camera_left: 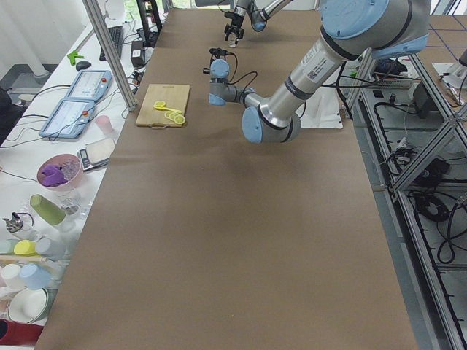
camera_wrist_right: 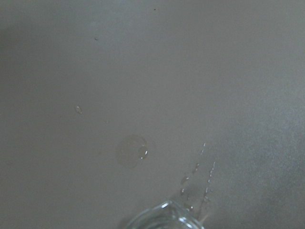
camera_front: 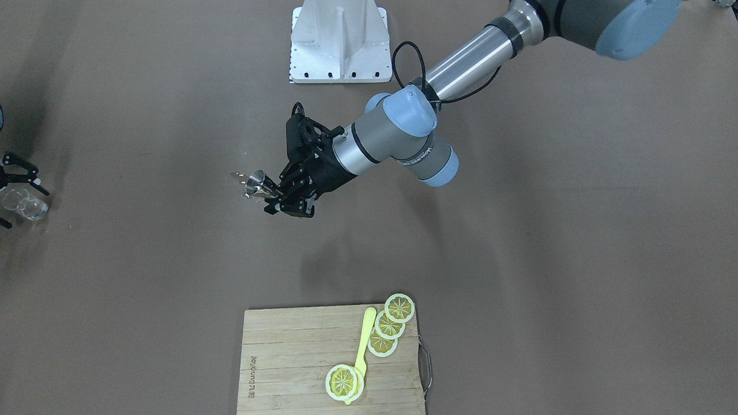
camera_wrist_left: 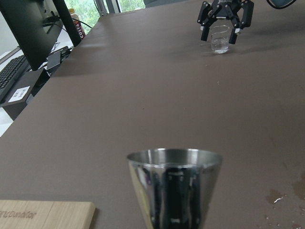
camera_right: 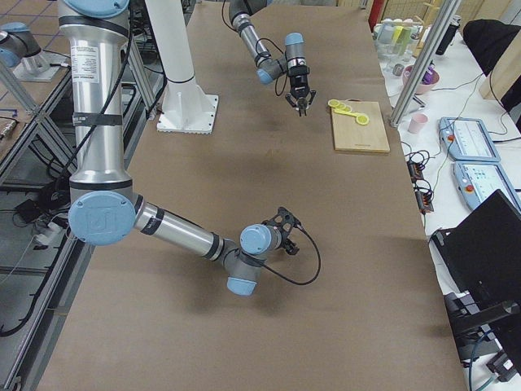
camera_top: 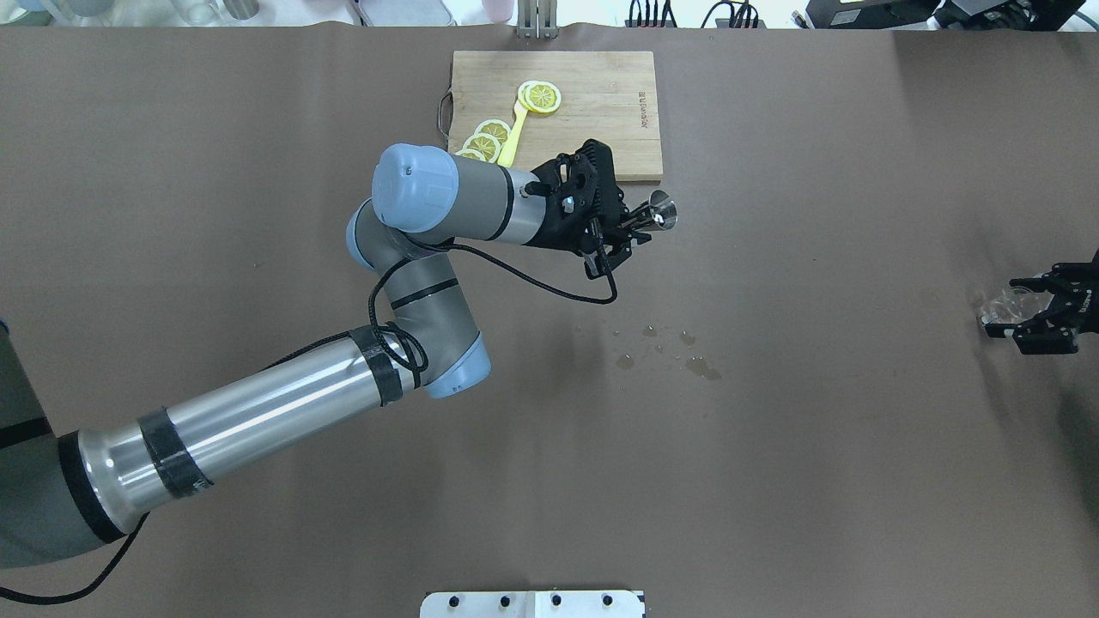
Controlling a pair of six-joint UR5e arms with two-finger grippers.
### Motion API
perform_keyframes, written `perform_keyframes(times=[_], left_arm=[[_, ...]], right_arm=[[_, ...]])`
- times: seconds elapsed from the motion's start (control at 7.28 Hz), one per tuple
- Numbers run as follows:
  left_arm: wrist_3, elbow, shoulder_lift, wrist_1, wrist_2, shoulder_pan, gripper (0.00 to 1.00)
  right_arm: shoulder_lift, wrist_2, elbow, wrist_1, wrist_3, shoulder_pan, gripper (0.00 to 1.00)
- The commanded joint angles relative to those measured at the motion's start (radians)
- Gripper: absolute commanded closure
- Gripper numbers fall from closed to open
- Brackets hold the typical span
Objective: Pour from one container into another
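Steel cup (camera_top: pixel 663 213), clamped in left gripper (camera_top: pixel 646 225) off the cutting board's (camera_top: pixel 618 103) 5 o'clock corner: carry level toward 3 o'clock, past spilled drops (camera_top: pixel 702 367), to the glass (camera_top: pixel 996 306) straddled by right gripper (camera_top: pixel 1015 307), open, not gripping it. Centre lip above rim; tilt slowly.

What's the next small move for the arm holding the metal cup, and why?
Probably carry the metal cup in the left gripper toward the clear glass. The cup is held near the cutting board, far from the glass, which the right gripper straddles; pouring here would miss.
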Motion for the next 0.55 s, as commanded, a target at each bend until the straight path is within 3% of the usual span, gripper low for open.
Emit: perform_keyframes(times=[0.0, 0.14, 0.41], left_arm=[[-0.065, 0.100, -0.043, -0.156, 0.005, 0.010, 1.00], [-0.077, 0.113, -0.048, -0.190, 0.009, 0.010, 1.00], [-0.159, 0.177, -0.047, -0.329, 0.055, 0.033, 1.00]], right_arm=[[0.000, -0.005, -0.001, -0.002, 0.003, -0.006, 0.13], [0.000, -0.007, -0.001, 0.000, 0.003, -0.007, 0.21], [0.000, -0.016, -0.001, -0.002, 0.003, -0.012, 0.25]])
